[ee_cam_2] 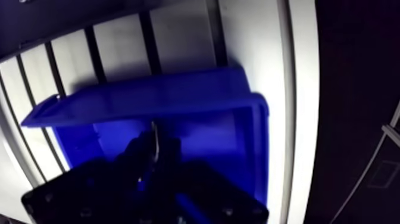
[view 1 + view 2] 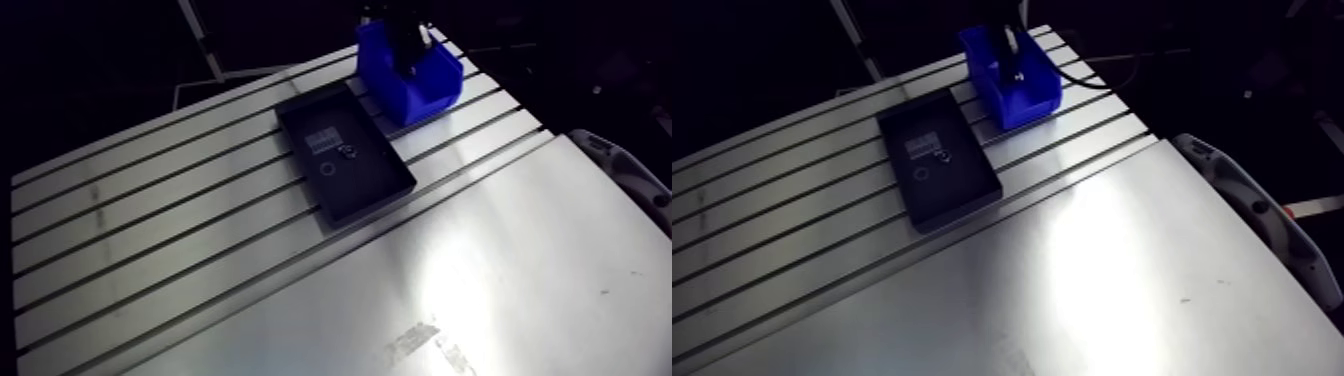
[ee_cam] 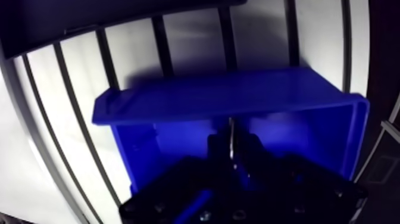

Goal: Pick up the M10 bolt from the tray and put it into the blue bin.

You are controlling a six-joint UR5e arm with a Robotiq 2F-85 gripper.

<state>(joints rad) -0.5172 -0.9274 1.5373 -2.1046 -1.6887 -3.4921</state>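
The M10 bolt is seen in the wrist view only as a narrow, pale metallic sliver clamped between the 2 fingers of the gripper, which are drawn close together on it. Little of the bolt is shown, and its head cannot be made out. Bolt and gripper are held inside the open top of the blue bin, above its floor and close to the bin's tall wall. No contact between the bolt and the bin can be told.

The bin is set on the slotted table, near one of its far corners. Just beside the bin, along one of its long side walls, the black tray is laid flat. In the tray, 1 small ring, 1 other small dark part and 1 pale square patch are seen, well apart from the bin.
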